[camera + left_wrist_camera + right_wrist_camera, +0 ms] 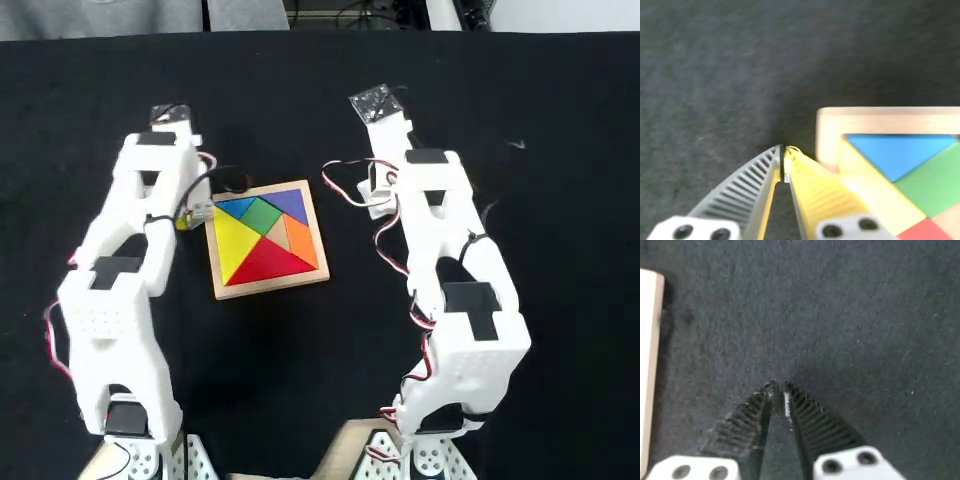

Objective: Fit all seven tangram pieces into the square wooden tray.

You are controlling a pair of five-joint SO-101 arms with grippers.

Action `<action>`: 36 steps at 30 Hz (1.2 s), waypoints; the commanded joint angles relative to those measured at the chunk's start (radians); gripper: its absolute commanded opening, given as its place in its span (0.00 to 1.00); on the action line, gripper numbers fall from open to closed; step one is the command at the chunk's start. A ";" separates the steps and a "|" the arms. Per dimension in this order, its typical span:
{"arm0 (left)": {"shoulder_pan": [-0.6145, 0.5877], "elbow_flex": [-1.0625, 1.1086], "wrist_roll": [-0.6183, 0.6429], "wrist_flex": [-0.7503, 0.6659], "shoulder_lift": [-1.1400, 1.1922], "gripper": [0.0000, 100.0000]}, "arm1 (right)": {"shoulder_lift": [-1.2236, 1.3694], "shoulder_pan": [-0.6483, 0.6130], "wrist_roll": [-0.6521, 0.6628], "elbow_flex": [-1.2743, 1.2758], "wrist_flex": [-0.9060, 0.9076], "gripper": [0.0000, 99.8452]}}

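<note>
Near wooden tray (272,285), found left gripper (782,151) & right gripper (779,386) pressed together, empty; prob. owing to tangram pieces (268,262) all fitted.

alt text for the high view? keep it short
Square wooden tray on a black cloth table, filled edge to edge with seven coloured tangram pieces: yellow, red, blue, green, purple, orange, tan. A white left arm and right arm flank it, touching no piece; the left tool sits right beside one tray corner.
</note>
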 commanded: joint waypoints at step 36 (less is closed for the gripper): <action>-0.062 -0.871 -0.117 0.514 -0.569 0.03 | -0.674 0.098 -0.097 -0.358 0.503 0.01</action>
